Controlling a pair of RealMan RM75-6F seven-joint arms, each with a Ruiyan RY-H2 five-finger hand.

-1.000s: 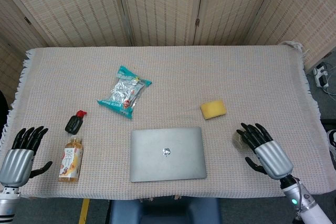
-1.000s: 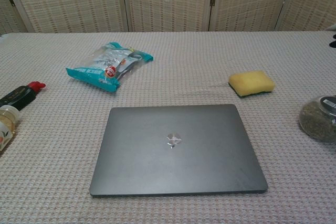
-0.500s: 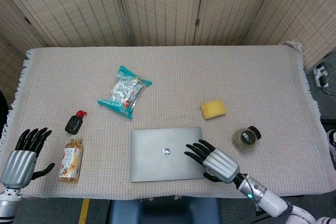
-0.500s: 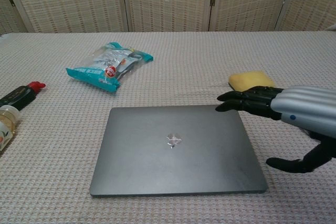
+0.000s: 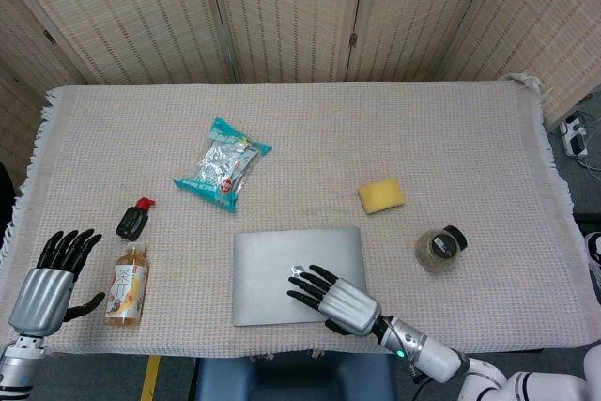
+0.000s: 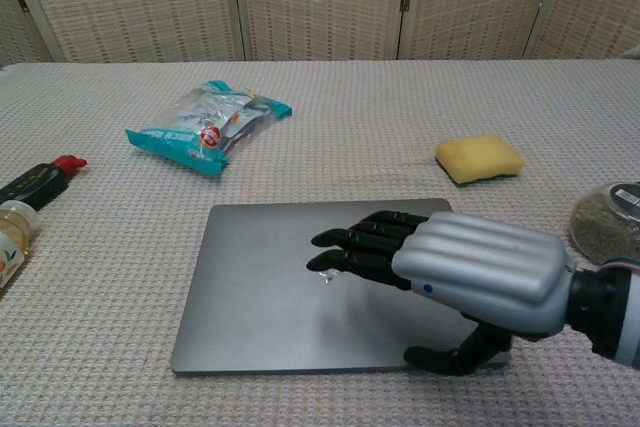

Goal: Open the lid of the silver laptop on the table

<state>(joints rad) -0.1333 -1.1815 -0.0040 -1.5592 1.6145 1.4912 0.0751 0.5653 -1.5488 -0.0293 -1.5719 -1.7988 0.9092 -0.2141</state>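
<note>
The silver laptop point(image 5: 272, 265) point(image 6: 270, 287) lies shut and flat near the table's front edge. My right hand point(image 5: 336, 298) point(image 6: 455, 272) hovers palm down over the lid's right half, fingers stretched toward the logo, thumb beside the front right corner, holding nothing. Whether it touches the lid I cannot tell. My left hand point(image 5: 47, 279) hangs open at the front left edge of the table, far from the laptop; it appears only in the head view.
A tea bottle point(image 5: 127, 285) and a small dark bottle with a red cap point(image 5: 134, 219) point(image 6: 38, 182) lie left of the laptop. A teal snack bag point(image 5: 222, 163) point(image 6: 207, 127) lies behind, a yellow sponge point(image 5: 380, 195) point(image 6: 479, 158) and a round jar point(image 5: 439, 248) point(image 6: 606, 228) to the right.
My right hand has swept left from beside the jar to over the laptop lid, uncovering the jar and sponge. My left hand barely moved. The laptop stays shut.
</note>
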